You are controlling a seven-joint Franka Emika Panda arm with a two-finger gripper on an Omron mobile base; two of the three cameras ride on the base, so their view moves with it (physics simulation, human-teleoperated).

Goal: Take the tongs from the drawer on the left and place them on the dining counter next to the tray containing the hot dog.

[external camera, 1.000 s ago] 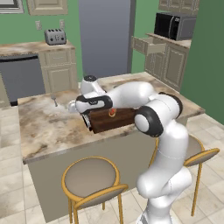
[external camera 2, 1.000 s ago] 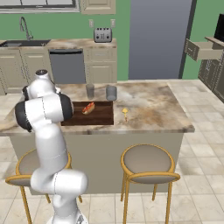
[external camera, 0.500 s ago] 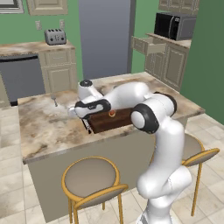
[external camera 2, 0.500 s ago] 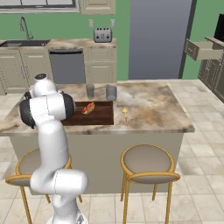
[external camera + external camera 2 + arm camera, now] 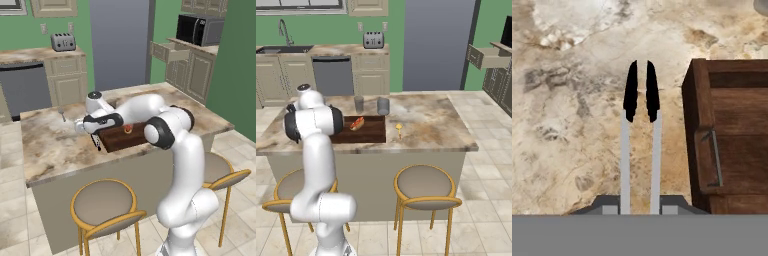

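My gripper (image 5: 641,207) is shut on the tongs (image 5: 640,145), whose two thin silver arms run away from the hand to black tips close together. They hang just above the mottled marble dining counter (image 5: 567,125), beside the short end of the dark brown tray (image 5: 732,145). In the left base view the gripper (image 5: 94,135) is at the left end of the tray (image 5: 122,137), with the hot dog (image 5: 128,129) lying in it. The right base view shows the tray (image 5: 368,135) and hot dog (image 5: 357,123) past my arm. The drawer (image 5: 167,51) stands open.
Two grey cups (image 5: 359,103) (image 5: 383,106) stand behind the tray. A small yellow item (image 5: 399,128) lies to the tray's right, and a short silver utensil (image 5: 62,115) lies far left on the counter. Round stools (image 5: 424,186) line the near side.
The hand has shifted a little left and down along the counter beside the tray's left end, still holding the tongs. The jaws have not changed.
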